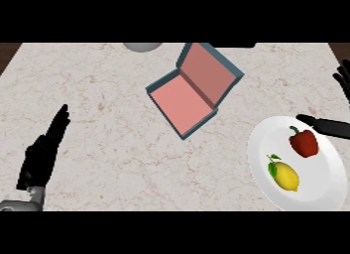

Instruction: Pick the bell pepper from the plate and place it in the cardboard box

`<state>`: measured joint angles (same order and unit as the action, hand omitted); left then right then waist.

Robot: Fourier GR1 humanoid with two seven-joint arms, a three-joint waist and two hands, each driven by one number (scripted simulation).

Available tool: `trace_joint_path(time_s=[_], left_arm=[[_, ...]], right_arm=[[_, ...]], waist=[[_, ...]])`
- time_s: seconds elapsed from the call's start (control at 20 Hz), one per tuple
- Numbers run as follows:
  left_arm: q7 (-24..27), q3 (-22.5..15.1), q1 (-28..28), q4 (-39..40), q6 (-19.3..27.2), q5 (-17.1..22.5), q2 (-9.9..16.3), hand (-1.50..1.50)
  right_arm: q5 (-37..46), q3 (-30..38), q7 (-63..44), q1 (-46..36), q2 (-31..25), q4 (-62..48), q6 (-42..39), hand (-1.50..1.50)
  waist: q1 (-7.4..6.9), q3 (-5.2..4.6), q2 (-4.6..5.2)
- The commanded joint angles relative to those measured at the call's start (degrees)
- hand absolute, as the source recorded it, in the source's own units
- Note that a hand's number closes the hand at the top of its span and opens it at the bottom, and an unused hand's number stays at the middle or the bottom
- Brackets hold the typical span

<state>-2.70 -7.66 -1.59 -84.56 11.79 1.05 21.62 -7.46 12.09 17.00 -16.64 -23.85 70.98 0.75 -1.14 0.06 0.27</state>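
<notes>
- In the head view, the red bell pepper (303,142) sits on the white plate (269,168), at the right side of the bench (111,124).
- The pepper is in the far part of the plate. Its green stem points away from the robot and a bit to the left, so its long way runs near to far.
- A yellow lemon (286,177) lies on the same plate, near the pepper but not touching it.
- The right hand (337,128) is by far the closer hand. Its thumb pokes in over the plate's edge, just to the right of the pepper and a little past it.
- So the pepper lies to the left of that hand and a bit nearer the robot. The fingers (349,82) are spread wide and straight, and they hold nothing.
- The left hand (42,151) rests at the left side of the bench, well apart from the plate. Its fingers are straight and hold nothing.
- The cardboard box (194,88) lies open in the middle of the bench, to the left of the plate and farther away. It is pink inside with blue-grey walls.
- I think the next move is to close the right hand on the pepper, and miss the lemon.
- The bench top is pale marble with thin brown lines. A grey round thing (142,46) peeks in at the far edge. Dark wood shows at the 2 far corners.
</notes>
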Motion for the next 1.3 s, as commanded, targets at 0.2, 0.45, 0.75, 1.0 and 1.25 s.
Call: trace_joint_path(time_s=[0.2, 0.45, 0.75, 1.0, 1.25], left_arm=[[-1.3, -0.1, 1.7, -3.3, 0.2, -1.4, -0.5, 0.0], [-1.3, 1.2, 0.4, -1.9, -0.2, -0.9, -0.3, 0.0], [-1.1, 1.4, 0.3, -1.2, 0.2, -1.7, -0.3, 0.0], [-2.5, 2.5, -0.1, -2.0, -0.6, -1.6, -0.2, 0.0], [-5.3, 2.5, 3.5, -7.5, -1.4, -2.8, -0.7, 0.0]], right_arm=[[10.9, -3.6, 6.8, -2.3, -10.7, -11.4, -5.5, -1.5], [19.1, -8.6, 1.0, -4.6, -21.8, -12.1, -11.6, -1.5], [26.2, -19.2, -6.6, -3.1, -28.1, -5.3, -24.3, -1.5], [24.5, -21.2, -19.2, -5.8, -25.1, 2.2, -32.7, -1.5], [27.8, -20.5, -27.0, -2.4, -21.1, 7.9, -31.6, -1.5]], waist=[[-0.01, -0.04, -0.08], [-0.1, -0.14, 0.0], [0.81, -0.25, -0.35], [1.21, -0.16, -0.43], [1.05, -0.08, -0.42]])
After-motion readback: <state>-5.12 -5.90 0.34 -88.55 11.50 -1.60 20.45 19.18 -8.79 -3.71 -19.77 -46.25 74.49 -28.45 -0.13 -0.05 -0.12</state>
